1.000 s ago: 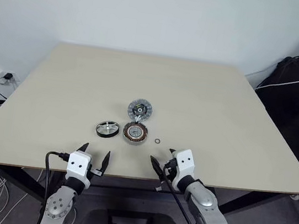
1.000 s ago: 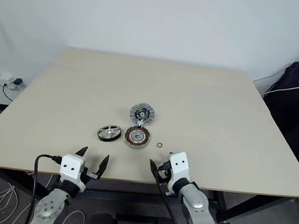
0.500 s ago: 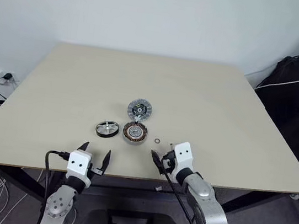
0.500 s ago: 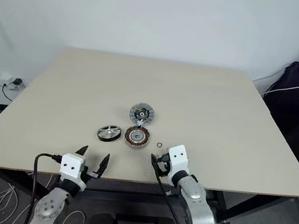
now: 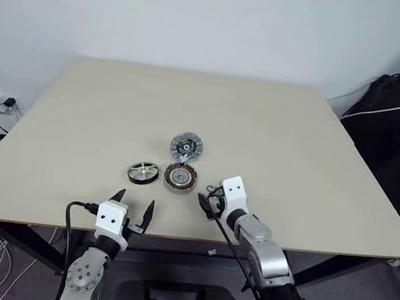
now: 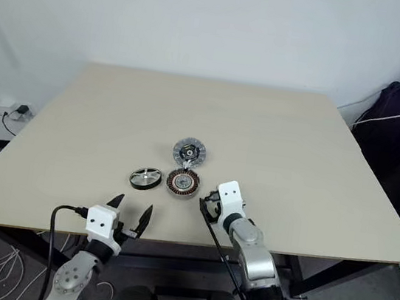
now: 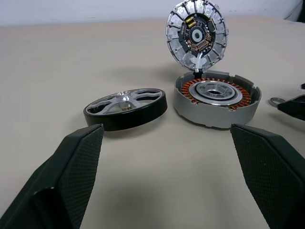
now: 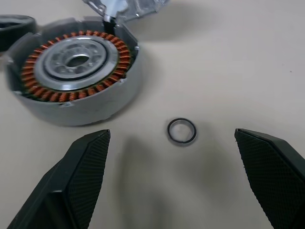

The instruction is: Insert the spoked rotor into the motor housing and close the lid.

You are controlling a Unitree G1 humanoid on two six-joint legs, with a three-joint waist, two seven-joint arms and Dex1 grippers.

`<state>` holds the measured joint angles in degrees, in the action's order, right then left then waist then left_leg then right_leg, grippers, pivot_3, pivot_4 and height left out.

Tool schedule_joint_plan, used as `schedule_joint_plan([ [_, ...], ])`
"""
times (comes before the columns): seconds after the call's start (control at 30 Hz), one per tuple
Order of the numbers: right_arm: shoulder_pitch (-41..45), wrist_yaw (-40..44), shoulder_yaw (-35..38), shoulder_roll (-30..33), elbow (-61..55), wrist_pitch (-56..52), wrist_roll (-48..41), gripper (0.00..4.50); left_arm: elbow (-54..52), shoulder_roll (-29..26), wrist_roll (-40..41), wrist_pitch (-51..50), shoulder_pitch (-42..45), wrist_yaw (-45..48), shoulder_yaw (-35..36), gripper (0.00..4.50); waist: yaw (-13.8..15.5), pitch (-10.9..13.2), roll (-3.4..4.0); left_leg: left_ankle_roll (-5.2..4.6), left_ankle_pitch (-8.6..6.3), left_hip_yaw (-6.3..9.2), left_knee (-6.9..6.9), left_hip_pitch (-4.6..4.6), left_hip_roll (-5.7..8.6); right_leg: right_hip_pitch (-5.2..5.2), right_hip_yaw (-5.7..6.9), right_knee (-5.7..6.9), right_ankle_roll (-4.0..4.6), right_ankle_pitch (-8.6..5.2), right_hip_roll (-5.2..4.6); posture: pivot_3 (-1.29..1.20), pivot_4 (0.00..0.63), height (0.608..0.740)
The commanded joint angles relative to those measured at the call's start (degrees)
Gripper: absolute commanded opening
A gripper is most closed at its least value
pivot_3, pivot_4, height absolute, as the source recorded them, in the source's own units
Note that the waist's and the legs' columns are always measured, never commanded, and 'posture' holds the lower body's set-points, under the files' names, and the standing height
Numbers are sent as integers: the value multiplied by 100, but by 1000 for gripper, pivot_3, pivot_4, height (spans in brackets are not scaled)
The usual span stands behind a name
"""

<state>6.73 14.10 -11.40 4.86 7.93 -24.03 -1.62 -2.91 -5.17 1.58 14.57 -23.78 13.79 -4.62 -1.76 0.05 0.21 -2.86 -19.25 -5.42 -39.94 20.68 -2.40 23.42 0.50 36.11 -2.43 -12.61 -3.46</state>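
The spoked rotor (image 5: pixel 143 172) lies flat on the table (image 5: pixel 277 131), a dark rim with silver spokes. Just to its right sits the motor housing (image 5: pixel 180 178) with copper windings around a silver hub. The ribbed lid (image 5: pixel 186 146) stands tilted up behind the housing, joined to its far rim. My right gripper (image 5: pixel 206 198) is open just right of the housing, its fingers either side of a small metal ring (image 8: pixel 181 130). My left gripper (image 5: pixel 136 198) is open at the table's near edge, short of the rotor (image 7: pixel 126 107), with nothing between its fingers.
A black bag (image 5: pixel 399 111) with cables sits off the table's right side. A wall socket (image 5: pixel 2 101) and loose wires are at the left. The near table edge (image 5: pixel 173 236) runs under the left wrist and the right forearm.
My right gripper has moved forward and a little left over the table, up to the small ring beside the housing. The left gripper has stayed in place. Both remain open.
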Motion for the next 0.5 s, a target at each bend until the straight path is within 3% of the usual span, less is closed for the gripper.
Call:
schedule_joint_plan([
  [0.03, 327, -102, 143, -56, 269, 200, 38, 4500, -181, 16, 70, 149, 77, -10, -11, 4484, -2, 0, 1, 1, 0, 0, 0, 2, 0, -2, 0, 0, 0, 0, 0, 0, 0, 740],
  [0.5, 969, -150, 189, -176, 1589, 713, 187, 4500, -104, 1, 112, 205, 106, -9, -3, 4484, -47, 3, 10, 5, 3, -6, 0, -1, 26, -1, -7, 11, -1, 1, 2, 0, 0, 740],
])
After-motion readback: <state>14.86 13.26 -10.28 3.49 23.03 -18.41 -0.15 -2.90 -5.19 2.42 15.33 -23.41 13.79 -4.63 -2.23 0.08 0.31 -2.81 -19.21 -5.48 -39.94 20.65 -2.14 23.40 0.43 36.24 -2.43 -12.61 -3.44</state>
